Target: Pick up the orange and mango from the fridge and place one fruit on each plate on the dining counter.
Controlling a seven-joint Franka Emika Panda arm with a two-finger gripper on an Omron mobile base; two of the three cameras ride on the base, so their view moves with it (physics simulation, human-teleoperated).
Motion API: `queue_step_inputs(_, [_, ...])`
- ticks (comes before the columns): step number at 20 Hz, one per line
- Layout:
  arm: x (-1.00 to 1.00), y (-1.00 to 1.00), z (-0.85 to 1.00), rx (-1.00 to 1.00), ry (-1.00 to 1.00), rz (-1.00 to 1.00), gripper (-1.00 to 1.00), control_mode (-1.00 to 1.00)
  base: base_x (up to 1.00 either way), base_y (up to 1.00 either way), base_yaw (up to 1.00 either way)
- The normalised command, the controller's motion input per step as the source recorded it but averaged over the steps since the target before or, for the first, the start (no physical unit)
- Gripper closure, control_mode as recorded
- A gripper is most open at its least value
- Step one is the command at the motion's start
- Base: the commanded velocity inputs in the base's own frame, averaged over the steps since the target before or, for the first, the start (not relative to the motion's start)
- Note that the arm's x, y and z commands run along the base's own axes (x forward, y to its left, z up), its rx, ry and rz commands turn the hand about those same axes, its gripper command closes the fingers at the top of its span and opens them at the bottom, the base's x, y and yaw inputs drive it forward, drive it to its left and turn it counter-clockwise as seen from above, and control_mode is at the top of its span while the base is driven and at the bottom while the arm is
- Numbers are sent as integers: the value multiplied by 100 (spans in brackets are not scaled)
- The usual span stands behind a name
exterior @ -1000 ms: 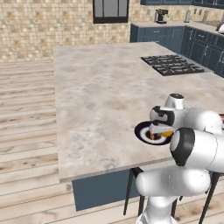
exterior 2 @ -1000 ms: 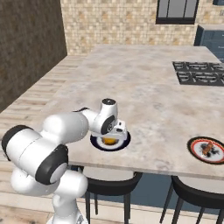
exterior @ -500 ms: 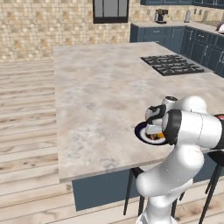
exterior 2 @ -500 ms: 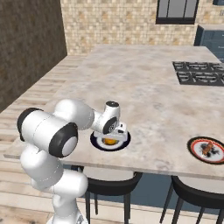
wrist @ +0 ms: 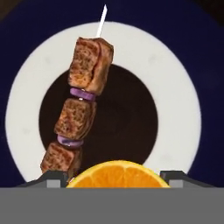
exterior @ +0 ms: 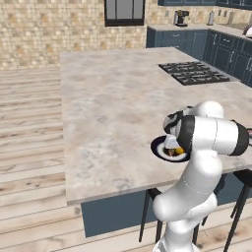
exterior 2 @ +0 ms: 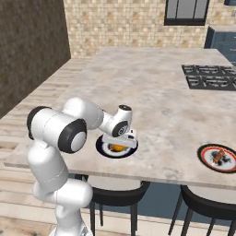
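While base views hide it — skewer (wrist: pixel 78 109) beside orange (wrist: pixel 117 174).

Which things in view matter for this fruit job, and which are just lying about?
Job: round bright-orange orange between the claw tips; blue-rimmed round plate; red-rimmed round plate; beige marbled dining counter.
Lying about: brown meat skewer; black gas hob; dark stools.

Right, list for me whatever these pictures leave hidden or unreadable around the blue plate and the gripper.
- Hand view: the orange is cut off below by the grey band, so whether it rests on the blue-rimmed plate is unclear.
- Hand view: the gripper shows just its fingertips; contact with the orange cannot be judged.
- Left base view: the forearm covers much of the plate.
- Right base view: the hand hides the back part of the plate; food on the red-rimmed plate is too small to identify.
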Motion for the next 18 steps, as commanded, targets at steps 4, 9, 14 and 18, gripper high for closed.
queue_step_inputs(4, [-37, -1, 7, 7, -1, 0, -100, -100, 0, 0, 0])
queue_step_inputs(9, [-57, 0, 41, 6, -13, -1, -100, -100, 0, 0, 0])
queue_step_inputs(14, [-78, 0, 83, 1, -25, -5, -100, -100, 0, 0, 0])
queue_step_inputs(18, [-77, 6, 98, 0, -24, -3, -100, -100, 0, 0, 0])
